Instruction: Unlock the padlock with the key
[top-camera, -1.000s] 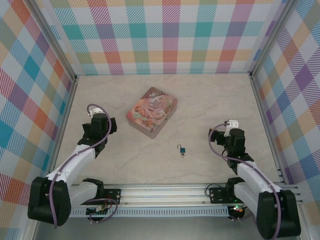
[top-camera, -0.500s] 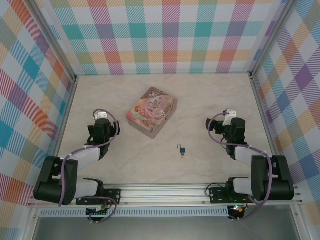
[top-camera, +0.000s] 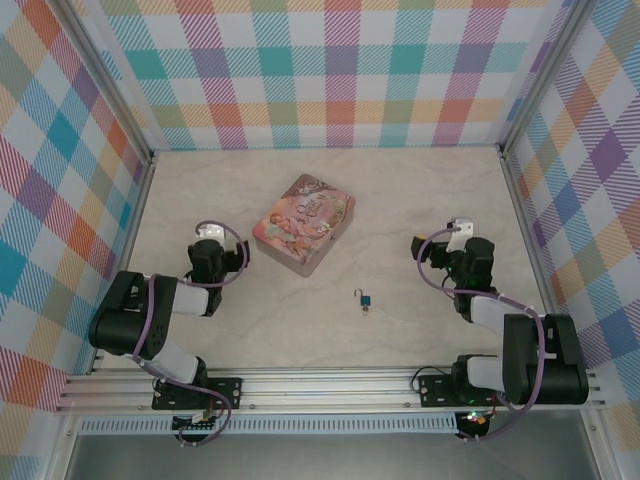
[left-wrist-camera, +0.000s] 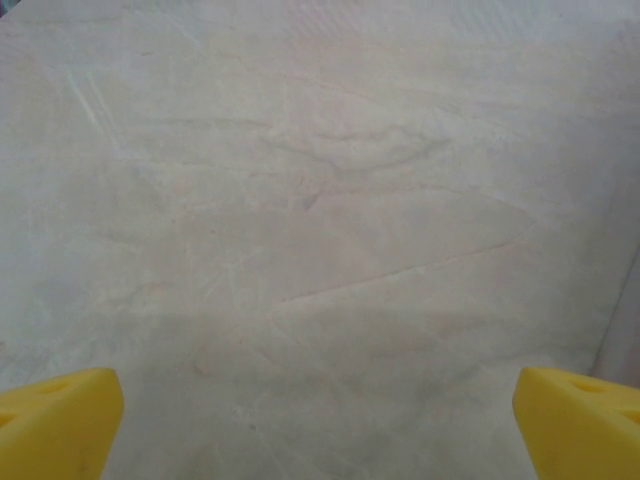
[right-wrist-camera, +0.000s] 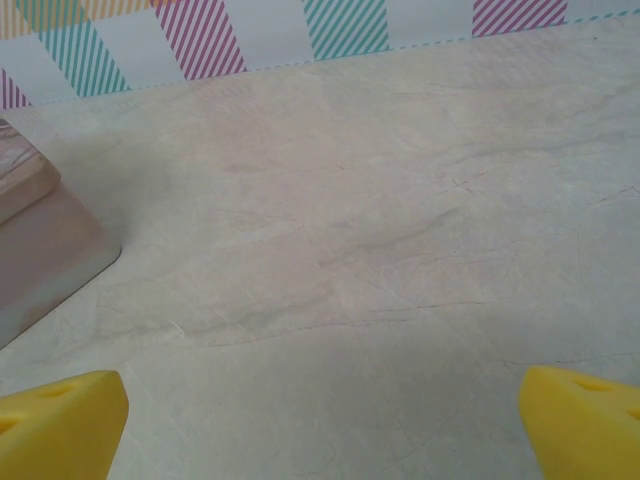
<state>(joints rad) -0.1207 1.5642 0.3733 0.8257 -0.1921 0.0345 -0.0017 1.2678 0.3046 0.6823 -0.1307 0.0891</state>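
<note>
Two arms flank the pink tin on the bench. Just left of the tin, the left arm has its jaws spread wide and empty. The padlock lies right of the tin and nearer the arm bases, apart from it. Well right of the tin, the right arm also holds its jaws wide and empty.

Padlock: teal-blue body, silver shackle. Tin, left of right gripper: pink, illustrated lid. Table: pale beige, marble veining. Walls: pastel plaid of teal, pink, orange and purple. Fingertips yellow, left gripper likewise.
</note>
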